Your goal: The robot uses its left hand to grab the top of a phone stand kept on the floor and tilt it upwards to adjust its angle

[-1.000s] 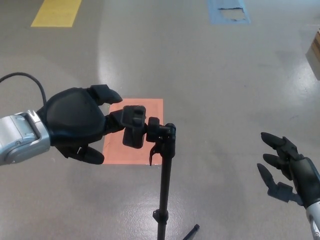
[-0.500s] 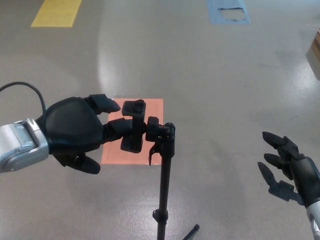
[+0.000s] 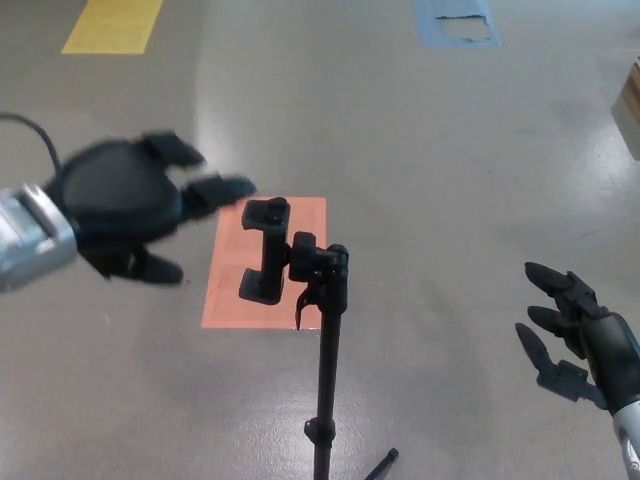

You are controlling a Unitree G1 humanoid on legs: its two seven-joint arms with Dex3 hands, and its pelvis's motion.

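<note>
Both hands hang empty with fingers spread: the motion-blurred left hand point(image 3: 125, 205) just left of the phone stand point(image 3: 318, 330), whose feet are cut off below, the right hand point(image 3: 582, 338) well apart.

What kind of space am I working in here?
Probably a lab or workshop test floor: bare polished concrete floor marked with coloured patches, yellow, blue and orange, with the phone stand standing directly on it.
</note>
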